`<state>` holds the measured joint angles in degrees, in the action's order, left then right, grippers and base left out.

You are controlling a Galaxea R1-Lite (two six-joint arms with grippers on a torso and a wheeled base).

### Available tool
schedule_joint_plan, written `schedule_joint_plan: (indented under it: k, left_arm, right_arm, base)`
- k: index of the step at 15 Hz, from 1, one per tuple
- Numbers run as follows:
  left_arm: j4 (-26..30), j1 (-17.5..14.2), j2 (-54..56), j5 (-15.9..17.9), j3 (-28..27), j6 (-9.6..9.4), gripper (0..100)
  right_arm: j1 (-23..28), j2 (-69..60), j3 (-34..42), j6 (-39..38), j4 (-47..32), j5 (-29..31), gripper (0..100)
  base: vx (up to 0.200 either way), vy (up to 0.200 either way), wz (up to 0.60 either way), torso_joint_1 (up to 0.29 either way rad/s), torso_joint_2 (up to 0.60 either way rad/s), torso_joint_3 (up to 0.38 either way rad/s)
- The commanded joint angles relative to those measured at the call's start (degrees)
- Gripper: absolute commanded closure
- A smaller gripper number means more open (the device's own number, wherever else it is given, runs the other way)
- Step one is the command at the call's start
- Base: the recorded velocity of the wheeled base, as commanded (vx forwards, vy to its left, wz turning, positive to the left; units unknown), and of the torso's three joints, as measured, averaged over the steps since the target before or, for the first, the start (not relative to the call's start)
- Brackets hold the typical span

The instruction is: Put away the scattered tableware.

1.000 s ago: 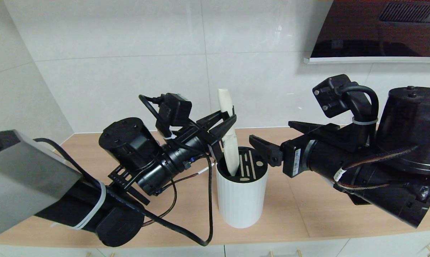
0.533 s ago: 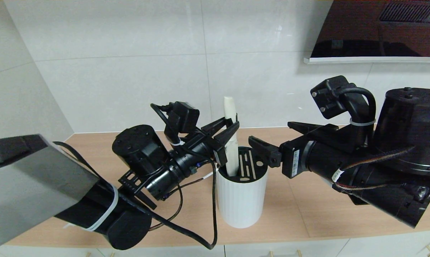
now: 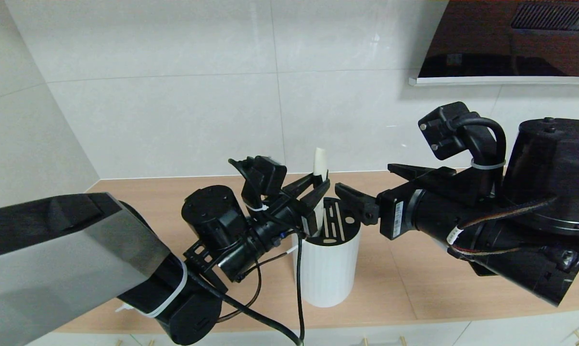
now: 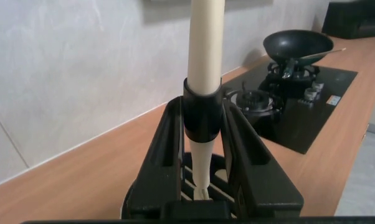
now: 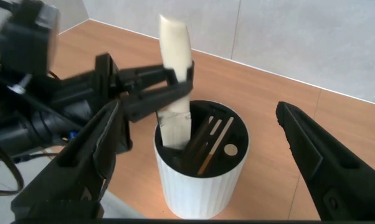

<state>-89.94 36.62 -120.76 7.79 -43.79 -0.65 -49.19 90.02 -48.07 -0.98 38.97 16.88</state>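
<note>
A white tiled wall (image 3: 174, 96) backs a long wooden counter (image 3: 405, 288). A dark range hood (image 3: 510, 43) hangs at the upper right. The left wrist view shows a black cooktop (image 4: 287, 93) farther along the counter, with a pan (image 4: 298, 45) on it.

Near the middle of the counter stands a white ribbed holder (image 3: 325, 269) with a dark slotted top. Its base sits near the counter's front edge.

The left claw (image 3: 322, 181) is clamped around a cream utensil (image 3: 320, 163), gripping it just above the holder's rim. The utensil stands nearly upright. Its lower end is already inside the opening on the left side of the holder's top, and its upper end pokes up past the fingers. What lies at its buried end cannot be seen.

The right claw (image 3: 365, 177) is spread wide with nothing in it. Its lower finger is just beside the holder's right rim, and whether it touches cannot be told.

The step in hand looks like seating the utensil in the holder. The next move probably calls for a short straight descent. The left claw would then loosen and draw back the way its arm lies, clear of the rim.

Room is tight, because both claws crowd the holder's top from opposite sides. A sideways nudge could tip the holder toward the front edge. Bare counter lies open to either side.
</note>
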Motion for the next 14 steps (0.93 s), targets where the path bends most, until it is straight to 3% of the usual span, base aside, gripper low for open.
schedule_joint_plan:
  k: [1,7,8,14]
  left_arm:
    - [-0.06,0.03,-0.44,-0.23,0.02,0.03,100]
    - [-0.06,1.08,-0.44,-2.34,0.46,0.21,100]
    - [-0.06,1.08,-0.53,-2.34,0.46,0.12,0]
    - [-0.06,1.52,0.70,-4.19,0.46,0.29,0]
  right_arm:
    - [-0.03,0.16,-0.01,0.01,0.05,-0.01,0]
    - [-0.03,0.34,-0.01,0.01,0.05,-0.01,0]
    - [-0.03,0.42,-0.01,0.01,0.05,-0.01,0]
    - [-0.03,0.34,-0.01,0.01,0.05,-0.01,0]
  base:
    - [0.000,0.000,0.00,0.000,0.00,0.000]
    - [0.000,0.000,0.00,0.000,0.00,0.000]
    - [0.000,0.000,0.00,0.000,0.00,0.000]
    - [0.000,0.000,0.00,0.000,0.00,0.000]
